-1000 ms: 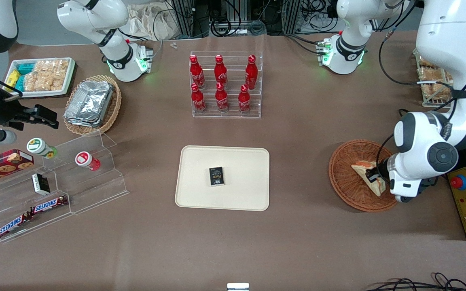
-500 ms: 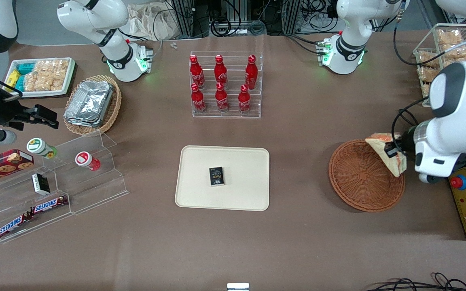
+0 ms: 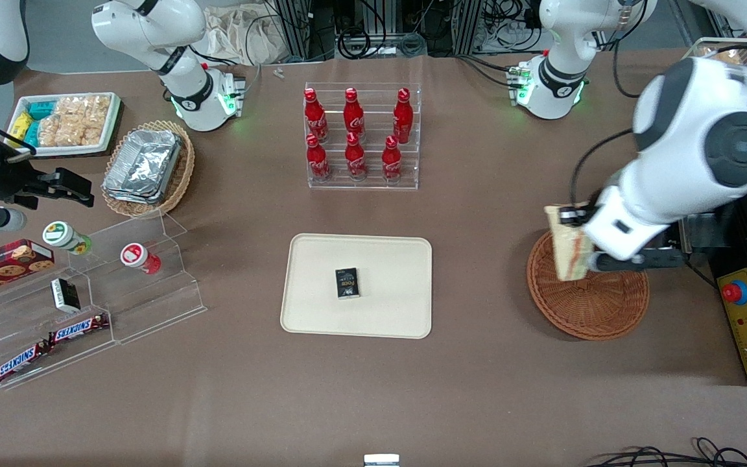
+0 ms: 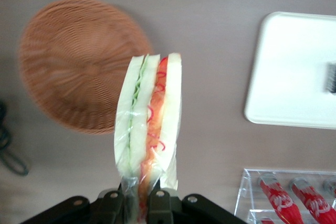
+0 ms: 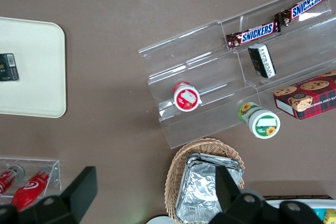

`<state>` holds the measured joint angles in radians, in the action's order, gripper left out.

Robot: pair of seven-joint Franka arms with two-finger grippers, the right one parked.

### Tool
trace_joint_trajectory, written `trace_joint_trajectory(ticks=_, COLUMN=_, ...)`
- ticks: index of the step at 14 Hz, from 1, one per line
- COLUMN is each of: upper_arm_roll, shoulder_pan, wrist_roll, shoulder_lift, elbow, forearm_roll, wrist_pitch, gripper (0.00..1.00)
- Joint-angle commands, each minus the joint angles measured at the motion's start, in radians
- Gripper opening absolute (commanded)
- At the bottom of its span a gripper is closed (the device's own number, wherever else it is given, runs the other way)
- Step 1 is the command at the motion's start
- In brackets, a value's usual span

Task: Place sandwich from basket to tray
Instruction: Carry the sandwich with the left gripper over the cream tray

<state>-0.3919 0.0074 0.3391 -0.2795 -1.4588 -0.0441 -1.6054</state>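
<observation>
Claw clamped on sandwich | raised above basket edge | tray apart

Six red bottles stand in the clear rack, three nearer the tray and three farther. The tray carries one black box. One sandwich sits in the gripper; two Snickers bars lie on the acrylic steps.

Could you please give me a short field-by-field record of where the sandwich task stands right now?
gripper: shut on the sandwich, held above the basket's edge nearest the tray
sandwich: wrapped wedge, lifted clear of the basket, filling edge toward the wrist camera
basket: round, reddish-brown wicker, nothing in it
tray: cream, holds only a small black box
step remaining: carry the sandwich to the tray
</observation>
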Motion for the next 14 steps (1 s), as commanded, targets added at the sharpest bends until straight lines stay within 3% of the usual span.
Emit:
trace_joint_trajectory(ticks=1, upper_arm_roll=-0.005, shoulder_pan=-0.11, wrist_roll=-0.009, shoulder_lift=-0.068, elbow=0.014, forearm_roll=-0.037, wrist_pitch=-0.083, gripper=0.0)
trace_joint_trajectory(ticks=3, upper_arm_roll=-0.005, shoulder_pan=-0.196, wrist_roll=0.017, shoulder_lift=-0.154, elbow=0.026, forearm_roll=-0.1, wrist_pitch=-0.111, gripper=0.0)
trace_joint_trajectory(ticks=7, upper_arm_roll=0.001, shoulder_pan=-0.303, wrist_roll=0.098, shoulder_lift=-0.309, elbow=0.089, forearm_roll=-0.121, wrist_pitch=-0.175, gripper=0.0)
trace_joint_trajectory(ticks=14, upper_arm_roll=0.011, shoulder_pan=-0.371, wrist_roll=0.251, shoulder_lift=-0.47, elbow=0.118, forearm_roll=-0.14, wrist_pitch=-0.384, gripper=0.0)
